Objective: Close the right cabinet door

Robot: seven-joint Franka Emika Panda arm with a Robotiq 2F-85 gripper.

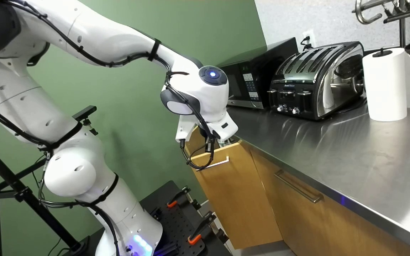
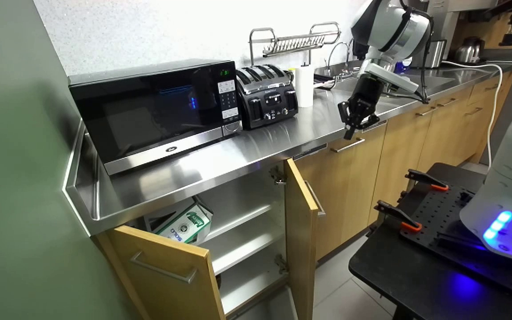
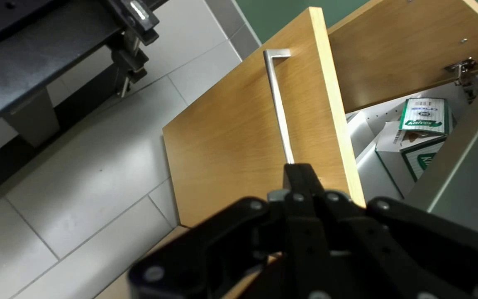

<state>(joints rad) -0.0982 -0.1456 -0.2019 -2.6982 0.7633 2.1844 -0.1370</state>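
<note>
The right cabinet door stands open, a light-brown wood panel in both exterior views (image 1: 238,199) (image 2: 300,240) and in the wrist view (image 3: 239,137). Its metal handle (image 3: 278,104) runs along the upper part of its outer face. My gripper (image 2: 349,133) is above the door, on its outer side, close to the counter's front edge in an exterior view. In the wrist view its fingertips (image 3: 299,166) are together with nothing between them. They overlap the handle's near end in that picture, and contact cannot be told. My hand hides the fingers in an exterior view.
The left cabinet door (image 2: 162,271) is also open. Boxes (image 2: 187,224) lie on the cabinet shelf. A steel counter (image 1: 333,149) carries a microwave (image 2: 158,115) and a toaster (image 2: 267,98). A black table (image 2: 398,266) with clamps stands near the door.
</note>
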